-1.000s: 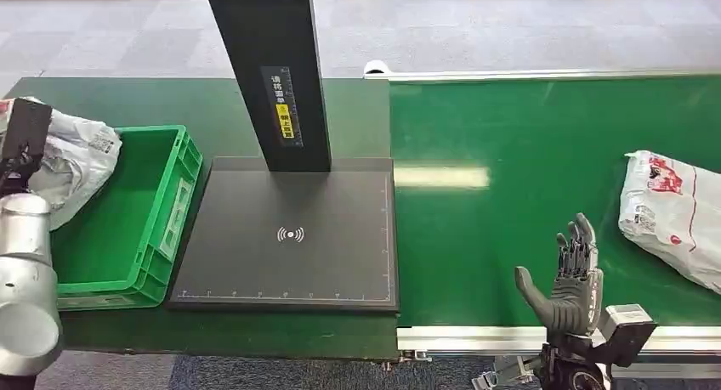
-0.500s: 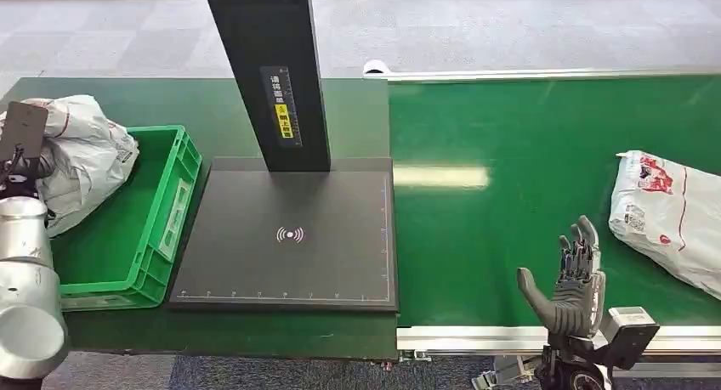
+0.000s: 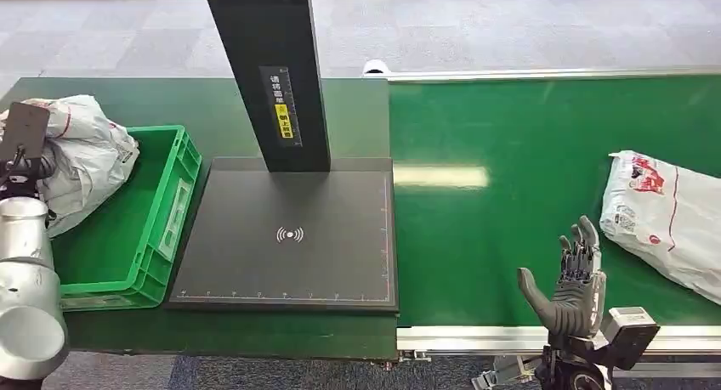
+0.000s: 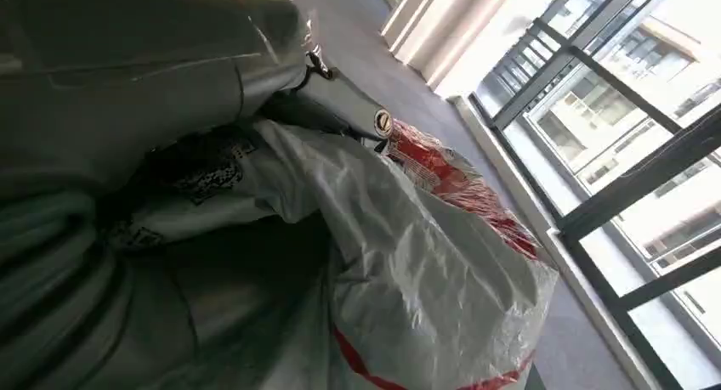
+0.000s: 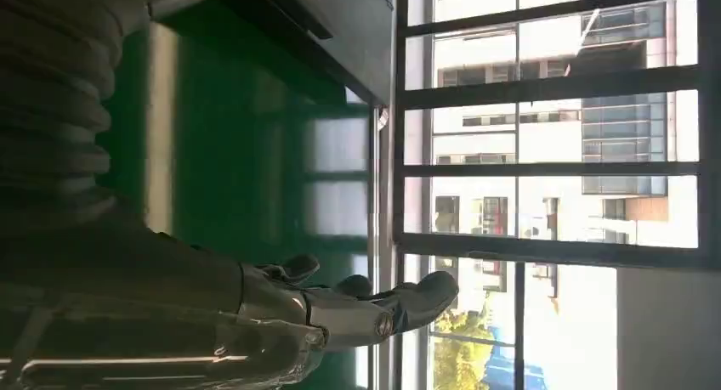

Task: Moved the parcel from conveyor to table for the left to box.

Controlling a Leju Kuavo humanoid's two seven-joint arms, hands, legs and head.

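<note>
A white plastic parcel [image 3: 85, 152] with red print hangs over the far left corner of the green crate [image 3: 176, 190], held by my left hand. In the left wrist view, my left hand [image 4: 119, 59] grips the crinkled parcel [image 4: 425, 262], which hides the fingers. A second white parcel [image 3: 667, 224] lies on the green conveyor belt [image 3: 510, 135] at the right edge. My right hand [image 3: 571, 284] stands open at the belt's near edge, fingers up and apart, left of that parcel and not touching it. The right wrist view shows my right hand [image 5: 340, 313] with its fingers spread.
A black scanner pad [image 3: 289, 237] with a tall black post [image 3: 272, 76] sits on the green table [image 3: 212, 110] between the crate and the belt. A metal rail [image 3: 476, 335] edges the conveyor's near side.
My left arm has carried its parcel to the right, over the crate's corner. The parcel on the belt has drifted left toward my right hand, which has barely moved.
</note>
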